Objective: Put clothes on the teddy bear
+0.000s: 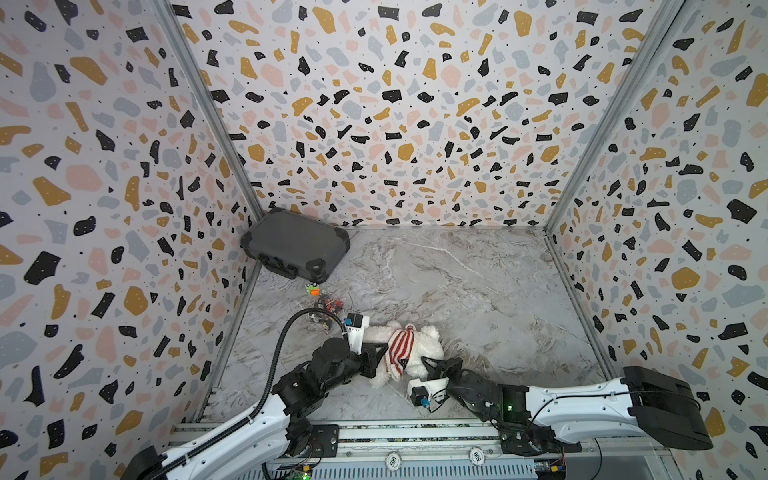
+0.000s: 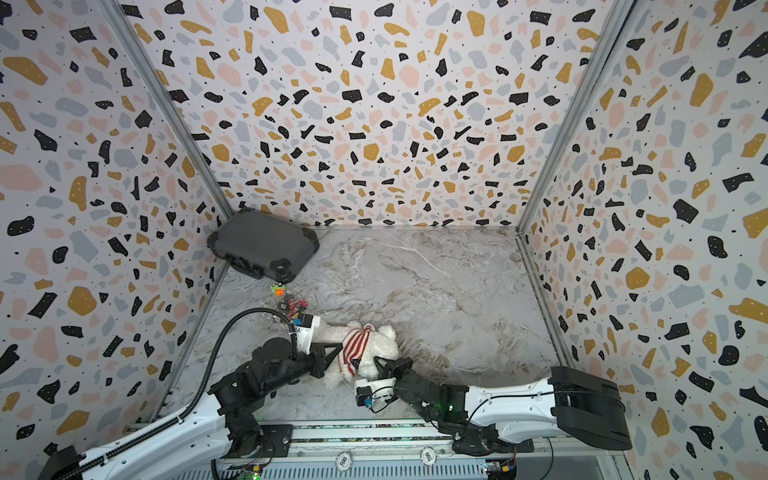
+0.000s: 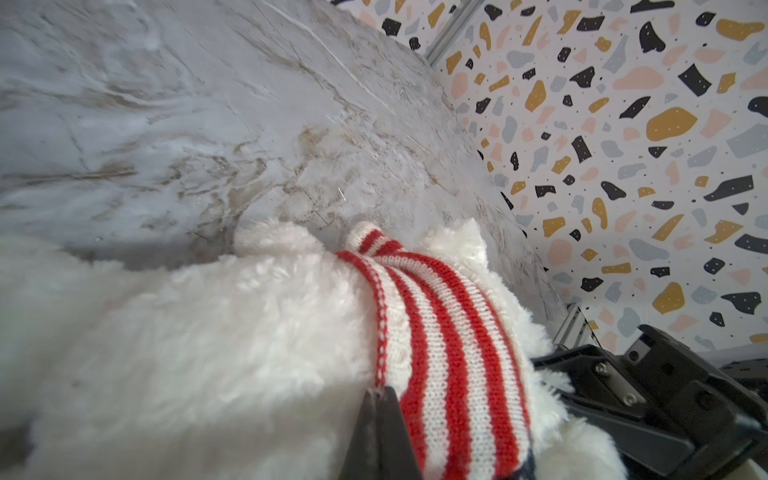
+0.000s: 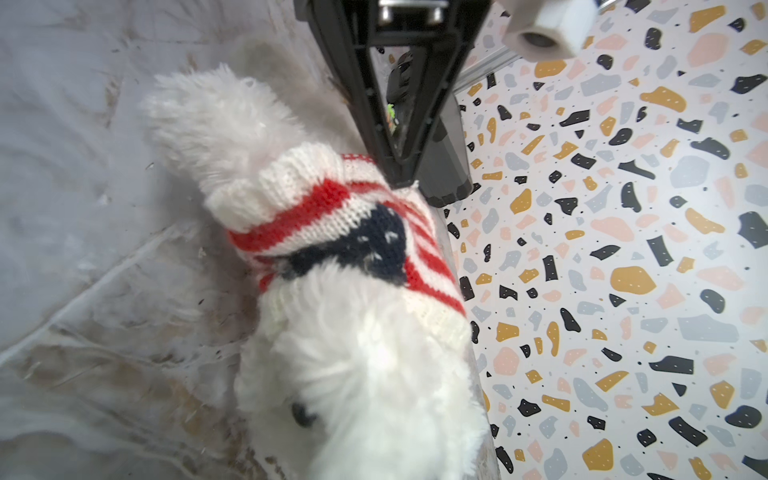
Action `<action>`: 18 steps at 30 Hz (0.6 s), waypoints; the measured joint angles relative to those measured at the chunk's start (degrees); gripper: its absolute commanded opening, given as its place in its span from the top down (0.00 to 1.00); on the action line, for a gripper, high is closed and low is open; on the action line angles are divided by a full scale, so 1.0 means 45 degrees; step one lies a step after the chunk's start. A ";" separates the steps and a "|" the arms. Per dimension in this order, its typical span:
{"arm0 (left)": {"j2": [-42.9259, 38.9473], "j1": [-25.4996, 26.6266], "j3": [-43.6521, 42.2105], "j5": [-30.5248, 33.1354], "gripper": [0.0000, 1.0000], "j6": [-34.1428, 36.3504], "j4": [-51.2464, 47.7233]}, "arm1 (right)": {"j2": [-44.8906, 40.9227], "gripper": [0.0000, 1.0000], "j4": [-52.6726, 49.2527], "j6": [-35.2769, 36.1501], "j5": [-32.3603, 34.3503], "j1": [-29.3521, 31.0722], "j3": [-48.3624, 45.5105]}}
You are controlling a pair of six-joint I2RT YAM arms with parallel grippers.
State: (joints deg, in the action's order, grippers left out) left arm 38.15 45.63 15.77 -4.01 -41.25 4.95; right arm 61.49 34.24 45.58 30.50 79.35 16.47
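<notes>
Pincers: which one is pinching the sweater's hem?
The left pincer: its tips are shut on the striped sweater hem over the teddy bear body. The right pincer is by the bear's head.

Robot test booth (terrazzo-print walls, marbled tabletop).

Left white-and-black robot arm reaches up-right from lower left, elbow bent. Black triangular-fingered left gripper pinched tight. Right white-and-black robot arm lies low, stretched leftward. Black right gripper clamped together, tips near left gripper.
</notes>
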 measured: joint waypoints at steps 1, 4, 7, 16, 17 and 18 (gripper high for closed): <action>-0.0107 -0.0024 0.0000 0.0170 1.00 -0.0015 0.0005 | -0.0413 1.00 -0.0073 -0.0146 0.0044 -0.0019 0.0000; -0.0170 -0.0204 0.0000 0.0534 1.00 -0.0058 0.0063 | -0.1540 1.00 -0.0461 -0.0607 0.0107 -0.0214 0.0000; -0.0102 -0.0408 0.0000 0.0782 1.00 -0.0117 0.0199 | -0.2531 1.00 -0.1107 -0.1035 0.0121 -0.0393 0.0000; 0.0306 -0.1122 0.0005 0.0913 1.00 -0.0262 0.0646 | -0.3706 1.00 -0.2788 -0.2205 0.0199 -0.1005 0.0316; 0.0316 -0.1146 0.0005 0.0899 1.00 -0.0272 0.0709 | -0.3696 1.00 -0.2914 -0.2312 0.0185 -0.1054 0.0384; 0.0355 -0.1156 0.0005 0.0855 1.00 -0.0282 0.0801 | -0.3677 1.00 -0.3016 -0.2424 0.0180 -0.1088 0.0466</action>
State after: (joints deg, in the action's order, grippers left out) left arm 39.75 40.42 15.79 -0.16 -42.52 8.56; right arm 44.95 20.67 34.68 31.31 74.46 18.57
